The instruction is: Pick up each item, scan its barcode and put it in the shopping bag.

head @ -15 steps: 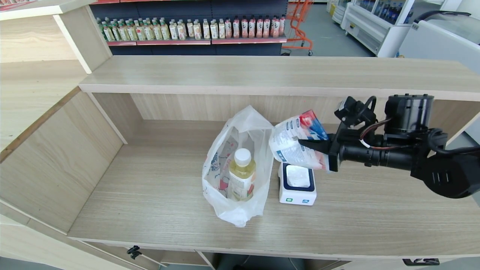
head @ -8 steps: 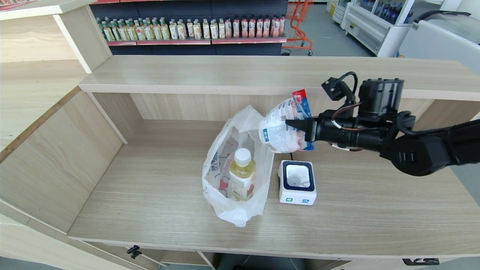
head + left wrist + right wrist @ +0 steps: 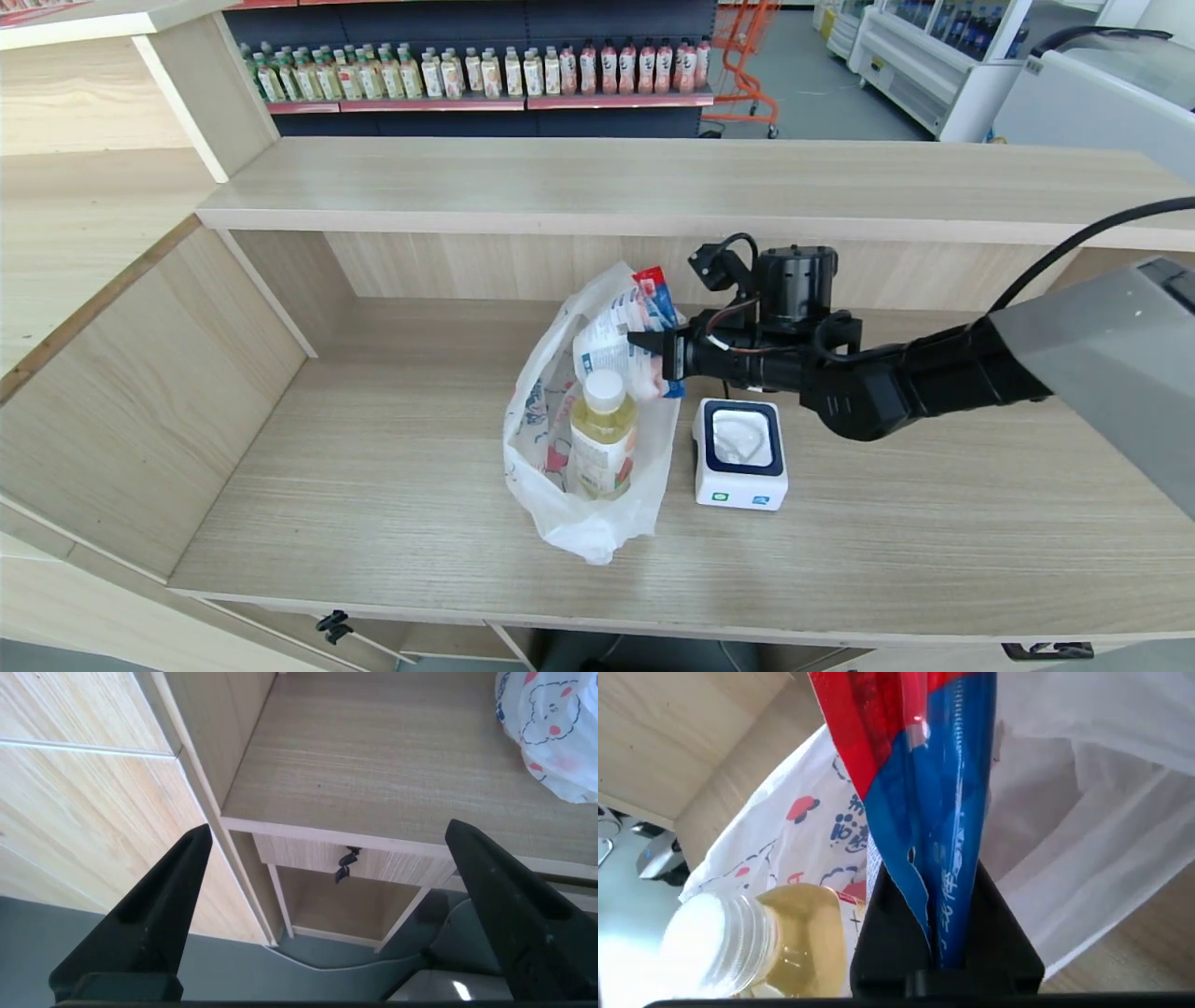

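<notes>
Swinging from the scanner (image 3: 740,455) toward its 10 o'clock, the right arm has carried the packet (image 3: 618,338) across in the last second. A second ago the packet hung low over the scanner's window; half a second ago it was lifted clear; now it sits at the mouth of the shopping bag (image 3: 560,467), above the cap of the bottle (image 3: 603,431) that stands inside. The head view itself has not shifted, so this is the arm's own travel. The bag's upper rim has changed shape a little where the packet meets it.

The right gripper (image 3: 656,351) is clamped on the packet's red-and-blue edge; the right wrist view shows the packet (image 3: 924,793) pinched between the dark fingers (image 3: 878,943), with the bottle (image 3: 761,938) and the bag's printed film (image 3: 1083,831) below it. Whether the packet's lower end is already inside the rim cannot be told for certain.

The left gripper (image 3: 329,833) hangs spread wide and empty off the counter's (image 3: 392,756) 7 o'clock corner.

Judging from this, the scan step looks finished for the packet, and what remains is lowering it beside the bottle and letting go. The thin film may catch or fold under the packet.
</notes>
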Motion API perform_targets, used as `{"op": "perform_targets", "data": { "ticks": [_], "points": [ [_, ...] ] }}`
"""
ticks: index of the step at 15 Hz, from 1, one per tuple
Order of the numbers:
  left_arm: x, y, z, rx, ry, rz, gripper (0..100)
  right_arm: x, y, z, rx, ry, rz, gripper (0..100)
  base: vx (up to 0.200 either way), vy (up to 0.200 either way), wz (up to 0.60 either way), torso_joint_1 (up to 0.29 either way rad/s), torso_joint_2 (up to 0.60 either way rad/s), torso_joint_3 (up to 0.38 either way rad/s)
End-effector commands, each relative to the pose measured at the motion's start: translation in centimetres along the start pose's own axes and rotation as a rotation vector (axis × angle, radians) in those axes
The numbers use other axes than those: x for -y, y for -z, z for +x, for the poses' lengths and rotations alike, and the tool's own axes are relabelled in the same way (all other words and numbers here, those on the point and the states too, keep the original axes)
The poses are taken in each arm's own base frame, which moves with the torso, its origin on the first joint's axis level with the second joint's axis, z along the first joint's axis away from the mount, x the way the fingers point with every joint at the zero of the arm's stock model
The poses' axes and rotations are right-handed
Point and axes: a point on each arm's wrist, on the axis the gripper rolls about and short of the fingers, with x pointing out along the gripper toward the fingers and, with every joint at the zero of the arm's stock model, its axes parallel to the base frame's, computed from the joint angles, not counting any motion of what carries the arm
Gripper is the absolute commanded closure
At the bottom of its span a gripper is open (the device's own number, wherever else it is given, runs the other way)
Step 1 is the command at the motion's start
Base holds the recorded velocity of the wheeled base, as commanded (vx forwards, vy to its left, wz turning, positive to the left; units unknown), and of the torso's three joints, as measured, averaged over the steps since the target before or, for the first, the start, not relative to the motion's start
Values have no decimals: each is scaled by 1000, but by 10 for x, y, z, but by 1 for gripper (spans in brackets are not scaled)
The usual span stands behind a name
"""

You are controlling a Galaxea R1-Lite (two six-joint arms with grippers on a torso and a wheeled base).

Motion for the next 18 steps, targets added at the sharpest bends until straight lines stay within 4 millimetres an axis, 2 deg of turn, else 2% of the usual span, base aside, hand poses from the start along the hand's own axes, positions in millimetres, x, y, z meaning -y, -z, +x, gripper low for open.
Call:
{"op": "perform_targets", "data": {
  "ticks": [1,3,4,7,9,10,11,12,13,15,18],
  "points": [
    [0,0,0,0,-1,0,0,3,23,20,-41,-10,8,100,0,0,0,0,0,0],
    [0,0,0,0,-1,0,0,8,30,29,-46,-3,-36,100,0,0,0,0,0,0],
    [0,0,0,0,-1,0,0,8,31,30,-47,3,-38,0,0,0,0,0,0,0],
    [0,0,0,0,1,0,0,4,11,27,5,-7,-22,0,0,0,0,0,0,0],
    [0,0,0,0,-1,0,0,-12,-24,6,74,-27,47,0,0,0,0,0,0,0],
    [0,0,0,0,-1,0,0,-20,-42,-13,103,-29,82,0,0,0,0,0,0,0],
    [0,0,0,0,-1,0,0,-28,-53,-37,108,-26,111,0,0,0,0,0,0,0],
    [0,0,0,0,-1,0,0,-34,-61,-80,98,5,132,0,0,0,0,0,0,0],
    [0,0,0,0,-1,0,0,-41,-60,-120,73,10,146,0,0,0,0,0,0,0],
    [0,0,0,0,-1,0,0,-60,-45,-211,60,19,161,0,0,0,0,0,0,0],
    [0,0,0,0,-1,0,0,-80,-6,-293,60,162,99,0,0,0,0,0,0,0]
  ]
}}
